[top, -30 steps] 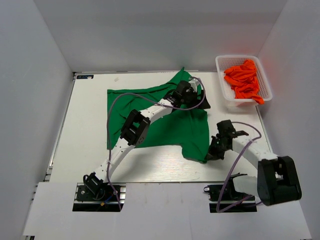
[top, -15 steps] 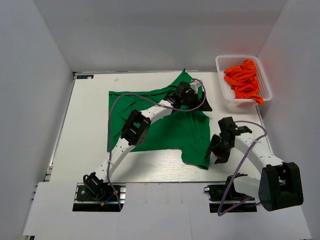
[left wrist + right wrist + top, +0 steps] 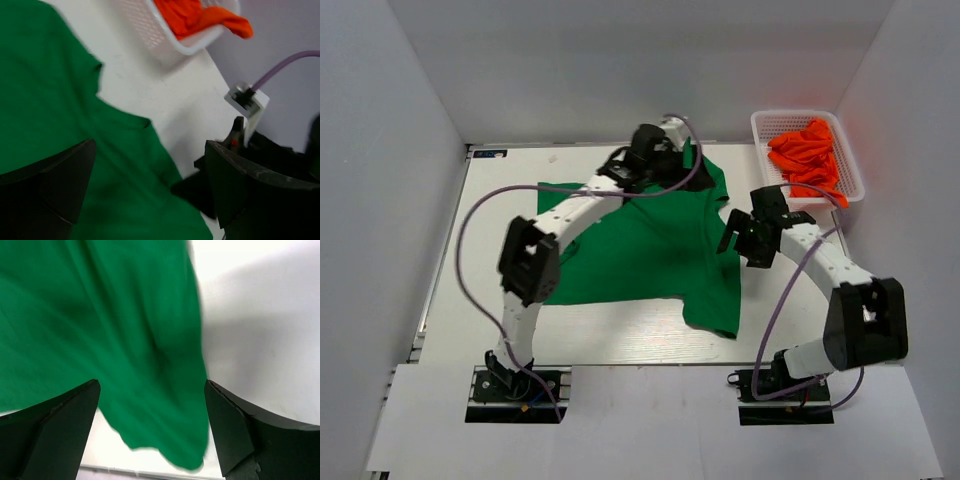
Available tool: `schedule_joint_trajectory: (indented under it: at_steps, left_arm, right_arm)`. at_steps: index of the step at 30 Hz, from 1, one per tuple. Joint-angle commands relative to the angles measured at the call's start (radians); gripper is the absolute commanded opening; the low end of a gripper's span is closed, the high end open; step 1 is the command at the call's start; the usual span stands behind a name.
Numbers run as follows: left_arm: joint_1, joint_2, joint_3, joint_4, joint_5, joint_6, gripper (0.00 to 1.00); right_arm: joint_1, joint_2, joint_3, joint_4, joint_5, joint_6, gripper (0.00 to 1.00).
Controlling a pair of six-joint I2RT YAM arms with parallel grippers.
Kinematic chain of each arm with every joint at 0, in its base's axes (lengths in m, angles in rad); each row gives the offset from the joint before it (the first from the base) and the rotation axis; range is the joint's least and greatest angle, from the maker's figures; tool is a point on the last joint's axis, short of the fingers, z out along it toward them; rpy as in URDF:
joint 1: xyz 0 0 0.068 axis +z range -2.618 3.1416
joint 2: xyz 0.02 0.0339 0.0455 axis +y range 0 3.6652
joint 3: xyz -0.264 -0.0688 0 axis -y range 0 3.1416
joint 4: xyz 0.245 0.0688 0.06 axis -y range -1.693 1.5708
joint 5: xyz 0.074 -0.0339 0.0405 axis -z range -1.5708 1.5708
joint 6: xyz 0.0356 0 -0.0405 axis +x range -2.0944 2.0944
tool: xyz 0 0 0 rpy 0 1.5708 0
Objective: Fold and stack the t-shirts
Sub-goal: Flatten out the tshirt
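Note:
A green t-shirt (image 3: 640, 240) lies spread on the white table, its near right corner hanging towards the front edge. The left gripper (image 3: 672, 168) hovers open above the shirt's far part; the left wrist view shows green cloth (image 3: 50, 100) below wide-apart fingers (image 3: 240, 190) with nothing between them. The right gripper (image 3: 740, 245) stands open beside the shirt's right edge, and in its wrist view the green cloth (image 3: 100, 315) lies under the gap (image 3: 152, 425), not gripped. Orange t-shirts (image 3: 807, 160) sit bunched in the basket, also seen as an orange heap (image 3: 200, 15).
The white mesh basket (image 3: 767, 120) stands at the far right corner, its rim (image 3: 200, 47) close to the left gripper's view. The right arm's wrist (image 3: 270, 150) is near the left gripper. White walls enclose the table on three sides.
The right gripper opened, let go of the shirt's near right corner and moved farther along its right edge. The left arm swung from the shirt's right middle to its far edge.

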Motion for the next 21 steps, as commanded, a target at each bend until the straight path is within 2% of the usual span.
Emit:
schedule_joint_trajectory:
  at_steps: [1,5,8,11,15,19,21]
  left_arm:
    - [0.075,-0.181,-0.201,-0.114,-0.237,0.049,1.00]
    - [0.133,-0.290,-0.470,-0.096,-0.283,0.000,1.00]
    - [0.182,-0.310,-0.569,-0.076,-0.293,-0.037,1.00]
    - [0.198,-0.275,-0.598,-0.054,-0.266,-0.059,1.00]
    - [0.230,-0.200,-0.598,-0.044,-0.213,-0.073,1.00]
    - [0.250,-0.157,-0.588,-0.068,-0.201,-0.082,1.00]
    - [0.250,-0.157,-0.607,-0.068,-0.192,-0.082,1.00]
  right_arm:
    - [0.003,0.090,0.070,0.167,-0.024,-0.026,0.90]
    - [0.003,0.199,0.116,0.256,-0.071,-0.060,0.90]
    - [0.001,0.292,0.137,0.329,-0.082,-0.072,0.90]
    - [-0.003,0.326,0.137,0.359,-0.085,-0.063,0.90]
    - [-0.011,0.391,0.154,0.351,-0.012,-0.032,0.90]
    - [-0.040,0.423,0.148,0.249,0.146,0.001,0.90]
    - [-0.071,0.414,0.120,0.203,0.166,0.026,0.90]
